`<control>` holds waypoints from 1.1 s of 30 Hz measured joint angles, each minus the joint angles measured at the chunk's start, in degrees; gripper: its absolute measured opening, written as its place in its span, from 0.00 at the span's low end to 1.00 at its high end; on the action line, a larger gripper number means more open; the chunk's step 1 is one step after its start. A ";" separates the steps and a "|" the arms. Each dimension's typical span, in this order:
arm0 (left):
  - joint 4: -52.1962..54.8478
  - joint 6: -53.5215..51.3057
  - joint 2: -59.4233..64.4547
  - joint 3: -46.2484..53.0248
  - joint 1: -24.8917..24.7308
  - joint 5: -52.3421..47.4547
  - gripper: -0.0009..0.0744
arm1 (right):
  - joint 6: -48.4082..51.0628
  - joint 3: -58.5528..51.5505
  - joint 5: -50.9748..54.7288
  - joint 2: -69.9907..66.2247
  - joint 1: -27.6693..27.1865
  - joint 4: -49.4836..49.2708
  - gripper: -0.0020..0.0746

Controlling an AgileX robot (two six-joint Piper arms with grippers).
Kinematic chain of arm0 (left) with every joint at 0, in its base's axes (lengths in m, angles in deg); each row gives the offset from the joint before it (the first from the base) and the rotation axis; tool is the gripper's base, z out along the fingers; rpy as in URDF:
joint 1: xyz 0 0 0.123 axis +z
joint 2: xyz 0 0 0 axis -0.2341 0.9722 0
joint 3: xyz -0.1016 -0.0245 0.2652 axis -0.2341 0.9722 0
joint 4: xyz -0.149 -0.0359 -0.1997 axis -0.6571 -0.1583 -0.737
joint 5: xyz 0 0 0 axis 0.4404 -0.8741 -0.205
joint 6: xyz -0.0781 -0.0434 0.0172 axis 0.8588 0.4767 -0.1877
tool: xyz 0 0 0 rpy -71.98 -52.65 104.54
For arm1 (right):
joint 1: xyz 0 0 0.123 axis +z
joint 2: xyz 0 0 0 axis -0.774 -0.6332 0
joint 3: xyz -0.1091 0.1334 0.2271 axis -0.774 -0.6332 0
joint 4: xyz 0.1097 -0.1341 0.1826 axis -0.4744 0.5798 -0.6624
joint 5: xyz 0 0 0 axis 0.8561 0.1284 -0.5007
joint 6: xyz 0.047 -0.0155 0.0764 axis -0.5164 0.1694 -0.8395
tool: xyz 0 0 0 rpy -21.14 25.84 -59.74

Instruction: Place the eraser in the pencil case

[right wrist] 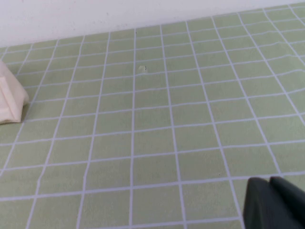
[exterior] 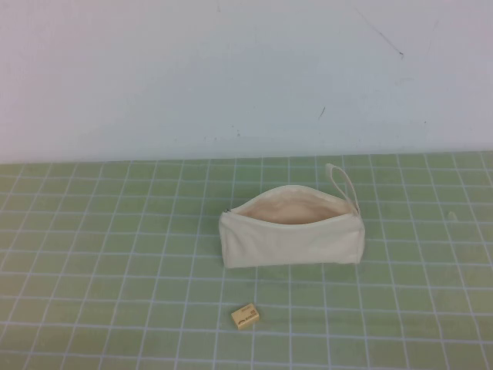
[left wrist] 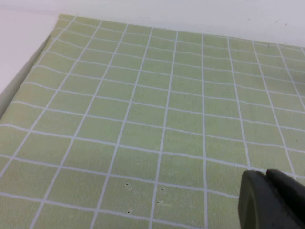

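The cream-white pencil case [exterior: 291, 231] lies on the green grid mat at the middle of the high view, zip open, its beige lining showing, its wrist loop [exterior: 343, 181] at the far right end. One end of it shows in the right wrist view [right wrist: 10, 98]. The tiny tan-yellow eraser [exterior: 246, 315] lies on the mat in front of the case, apart from it. Neither arm shows in the high view. My left gripper [left wrist: 266, 177] is shut and empty over bare mat. My right gripper [right wrist: 268, 183] is shut and empty over bare mat, well away from the case.
The green grid mat [exterior: 115, 254] covers the table up to a white wall [exterior: 231, 69] at the back. The mat's left edge, with white table beyond it, shows in the left wrist view [left wrist: 28, 62].
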 joint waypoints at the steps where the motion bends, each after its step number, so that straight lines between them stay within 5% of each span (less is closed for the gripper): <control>1: 0.00 0.00 0.00 0.00 0.00 0.00 0.01 | 0.00 0.00 0.00 0.00 0.00 0.00 0.02; 33: 0.00 0.00 0.00 0.00 0.00 0.00 0.01 | 0.00 0.00 0.00 0.00 0.00 -3.18 0.02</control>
